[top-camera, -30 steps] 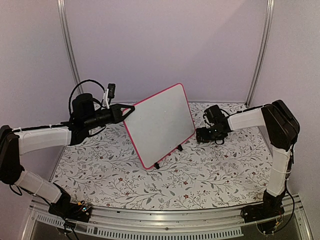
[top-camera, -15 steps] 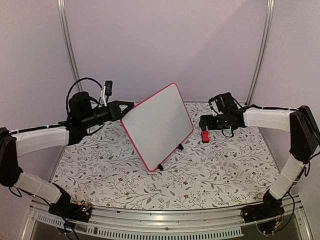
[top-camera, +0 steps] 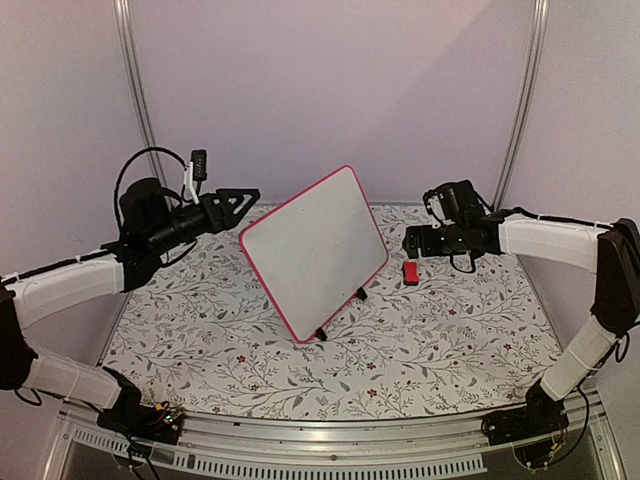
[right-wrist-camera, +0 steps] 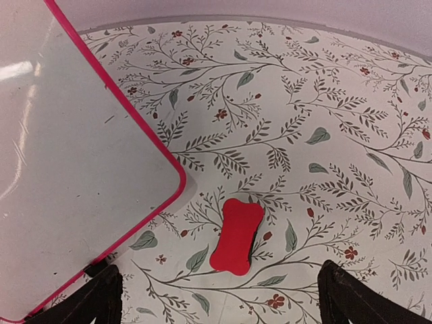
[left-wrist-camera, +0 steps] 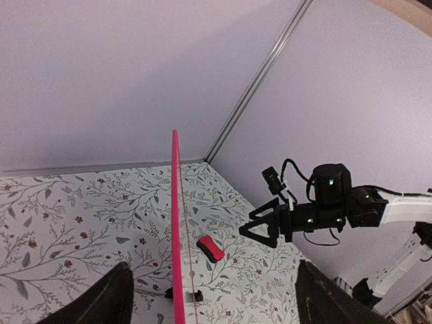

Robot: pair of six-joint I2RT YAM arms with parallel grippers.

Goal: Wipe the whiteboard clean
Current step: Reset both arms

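The whiteboard (top-camera: 315, 250) stands tilted on its small black feet in the middle of the table, its pink-framed white face blank apart from faint specks. My left gripper (top-camera: 240, 200) hangs open just off the board's upper left corner, not touching it. In the left wrist view the whiteboard (left-wrist-camera: 175, 223) appears edge-on as a pink line between my wide-apart fingers (left-wrist-camera: 111, 300). A red eraser (top-camera: 410, 272) lies flat on the table right of the board. My right gripper (top-camera: 412, 240) hovers open above the eraser (right-wrist-camera: 236, 236), empty, with the whiteboard (right-wrist-camera: 67, 169) to its left.
A floral-patterned cloth (top-camera: 420, 350) covers the table. Pale walls with metal posts (top-camera: 135, 90) close in the back and sides. The metal rail (top-camera: 330, 440) with both arm bases runs along the near edge.
My left gripper has opened, let go of the board's corner and drawn back to the left. The right gripper rose and pulled back, leaving the eraser lying on the table.
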